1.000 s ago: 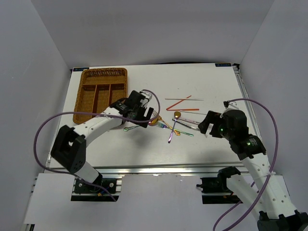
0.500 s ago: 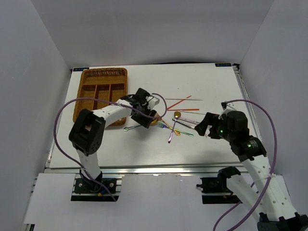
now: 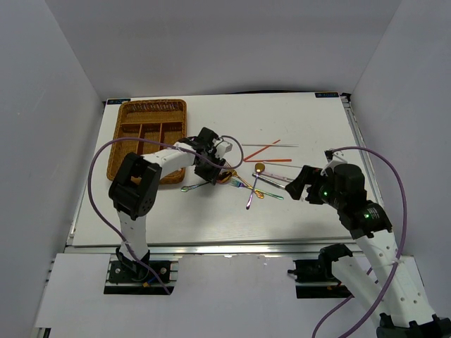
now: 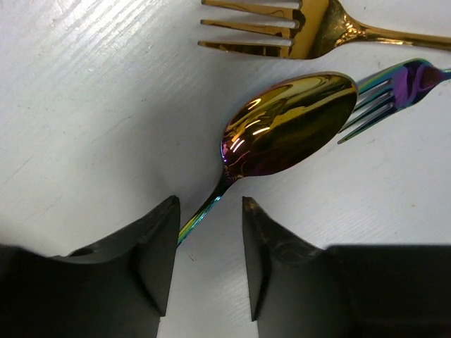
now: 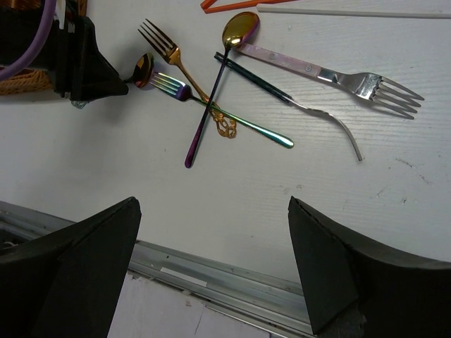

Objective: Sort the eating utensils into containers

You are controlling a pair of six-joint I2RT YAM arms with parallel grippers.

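Observation:
My left gripper [image 4: 210, 204] is down at the table over the thin handle of an iridescent spoon [image 4: 289, 127]. Its jaws stand on either side of the handle with a gap; the handle lies against the left finger [image 4: 158, 253]. From above, this gripper [image 3: 215, 172] is just right of the wicker tray [image 3: 116, 141], whose slots look bare. A gold fork [image 4: 310, 28] and a rainbow fork [image 4: 394, 88] lie just past the spoon's bowl. My right gripper [image 5: 213, 204] hangs wide open above bare table, nothing between its fingers.
A gold-bowled spoon [image 5: 211, 98], a silver fork [image 5: 338, 74] and a dark-handled fork [image 5: 296, 105] lie crossed mid-table. Red chopsticks [image 3: 264, 151] and white chopsticks [image 3: 271, 146] lie behind them. The table's metal front rail [image 5: 211, 271] runs under my right gripper.
My left gripper has come down onto the spoon's handle and its jaws have narrowed around it. The left arm's elbow swung right. The right arm barely moved.

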